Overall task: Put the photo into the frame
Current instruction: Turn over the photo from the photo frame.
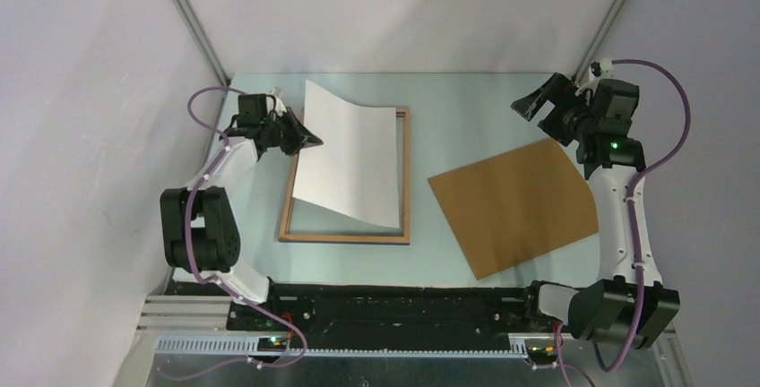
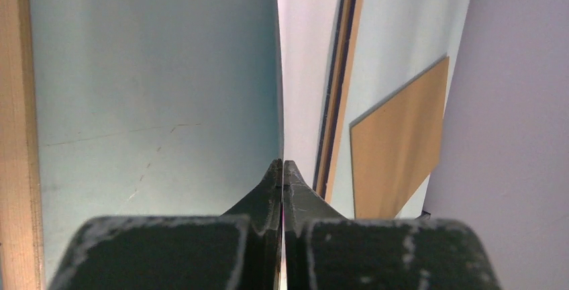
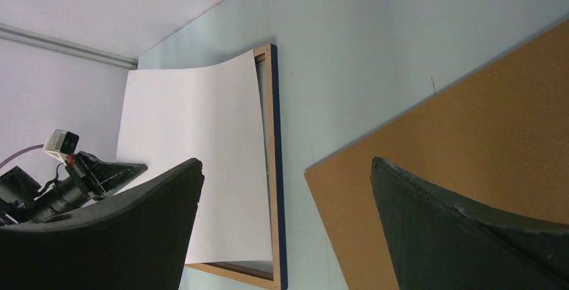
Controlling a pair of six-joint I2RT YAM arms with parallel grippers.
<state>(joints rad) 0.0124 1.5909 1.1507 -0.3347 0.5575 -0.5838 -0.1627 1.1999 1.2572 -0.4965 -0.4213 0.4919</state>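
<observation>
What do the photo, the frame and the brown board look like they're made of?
The photo: thin paper or card, white matte back; it bows without creasing. The frame: probably wood, light brown rails with faint grain, dark blue along one edge. The board: likely cardboard or fibreboard, flat, matte brown.

One photo (image 1: 349,154), one frame (image 1: 345,237), one backing board (image 1: 515,203).

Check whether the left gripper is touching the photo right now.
Touching. The left wrist view shows the left gripper pinched shut on the photo at its edge, with no gap.
</observation>
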